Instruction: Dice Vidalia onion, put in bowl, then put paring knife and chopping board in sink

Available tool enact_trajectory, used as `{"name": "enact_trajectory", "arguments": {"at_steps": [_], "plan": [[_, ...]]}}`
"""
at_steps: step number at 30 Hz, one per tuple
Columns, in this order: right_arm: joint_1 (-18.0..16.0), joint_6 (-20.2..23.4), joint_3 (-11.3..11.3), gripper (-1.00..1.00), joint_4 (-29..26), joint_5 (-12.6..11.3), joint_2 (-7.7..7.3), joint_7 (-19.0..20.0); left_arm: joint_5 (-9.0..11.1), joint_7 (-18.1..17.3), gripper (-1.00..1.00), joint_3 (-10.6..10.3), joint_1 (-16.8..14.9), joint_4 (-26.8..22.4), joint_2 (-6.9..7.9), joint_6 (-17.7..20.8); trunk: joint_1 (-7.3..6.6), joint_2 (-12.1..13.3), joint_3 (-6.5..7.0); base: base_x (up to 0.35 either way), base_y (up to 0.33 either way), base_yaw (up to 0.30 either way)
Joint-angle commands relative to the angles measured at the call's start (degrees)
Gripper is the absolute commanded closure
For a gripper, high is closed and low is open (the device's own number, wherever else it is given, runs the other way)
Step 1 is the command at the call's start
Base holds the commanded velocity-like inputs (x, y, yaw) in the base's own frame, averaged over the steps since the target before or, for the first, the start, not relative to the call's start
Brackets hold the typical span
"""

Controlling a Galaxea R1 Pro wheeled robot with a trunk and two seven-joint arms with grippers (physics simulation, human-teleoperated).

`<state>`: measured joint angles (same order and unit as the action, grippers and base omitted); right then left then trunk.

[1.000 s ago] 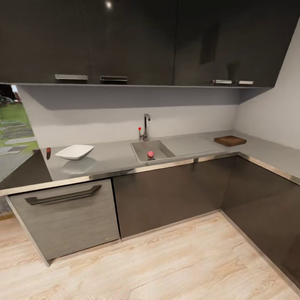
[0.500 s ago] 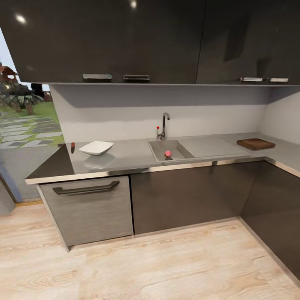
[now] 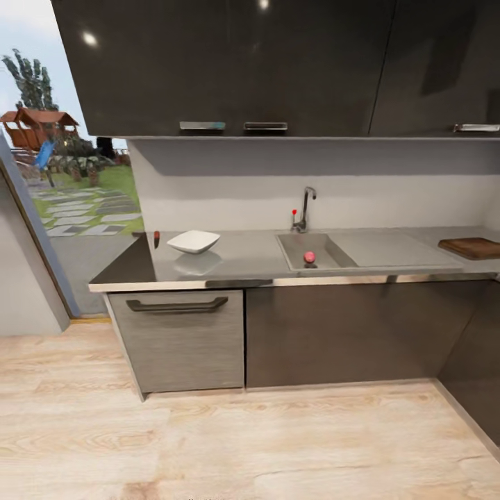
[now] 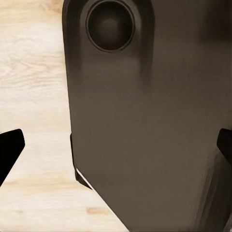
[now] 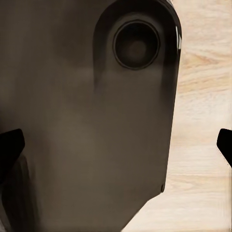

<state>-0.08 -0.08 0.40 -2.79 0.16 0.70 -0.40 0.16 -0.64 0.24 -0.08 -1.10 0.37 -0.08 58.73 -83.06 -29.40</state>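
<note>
Doorway: at far left, open to a garden with paving stones and a red hut.
Knife (image 3: 157, 239): a small reddish-dark sliver at the left end of the countertop (image 3: 243, 257), just left of the bowl; too small to read its long axis.
Bowl (image 3: 194, 241): white, upright, on the countertop between knife and sink, apart from both.
Drawer front (image 3: 182, 340): grey, with a dark bar handle, below the bowl.
Sink (image 3: 305, 251): grey basin set in the countertop, drainboard to its right, tap (image 3: 303, 208) with red dot behind.
Onion (image 3: 309, 257): small pinkish ball on the sink floor, toward the front.
Board (image 3: 473, 247): dark brown, flat on the countertop at far right, partly cut by the frame edge, well apart from the sink.
Left claw (image 4: 116, 145): dark fingertips at both picture edges, so it looks spread wide and holds nothing; a dark robot body and pale floor lie beyond.
Right claw (image 5: 116, 145): likewise spread wide and bare.
Key relation: the onion lies ahead and slightly right of view centre, across open floor; the right arm looks the nearer one, though both hang low by the body.
Surface: smooth grey stone-like top, thin metal edge.
Room: dark glossy wall cabinets above, pale wall, light wood floor (image 3: 243, 444).
</note>
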Motion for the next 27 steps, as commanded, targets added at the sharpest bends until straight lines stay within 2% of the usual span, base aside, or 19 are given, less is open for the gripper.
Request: {"name": "enact_trajectory", "arguments": {"at_steps": [1,5,20,27], "plan": [[-0.01,-0.01,0.04,-1.0,-0.03,0.02,-0.01,-0.04,0.02,-0.07,-1.0,0.02,-0.01,-0.04,0.03,-0.01,0.0,-0.02,-0.08,0.0,0.0,0.238],[-0.01,0.1,0.04,-1.0,-0.03,0.02,-0.08,-0.04,0.02,-0.07,-1.0,0.09,-0.01,-0.04,0.0,-0.01,0.0,-0.02,-0.14,0.0,0.0,0.118],[-0.01,0.17,0.03,-1.0,-0.02,0.02,0.22,-0.04,0.05,-0.02,-1.0,0.11,-0.01,-0.15,-0.12,-0.01,0.0,-0.02,-0.15,0.0,0.0,0.006],[-0.01,0.17,0.01,-1.0,0.0,0.02,0.17,-0.04,0.09,0.0,-1.0,0.06,-0.01,-0.8,-0.27,-0.01,0.0,-0.02,-0.15,0.0,0.0,0.226]]}}
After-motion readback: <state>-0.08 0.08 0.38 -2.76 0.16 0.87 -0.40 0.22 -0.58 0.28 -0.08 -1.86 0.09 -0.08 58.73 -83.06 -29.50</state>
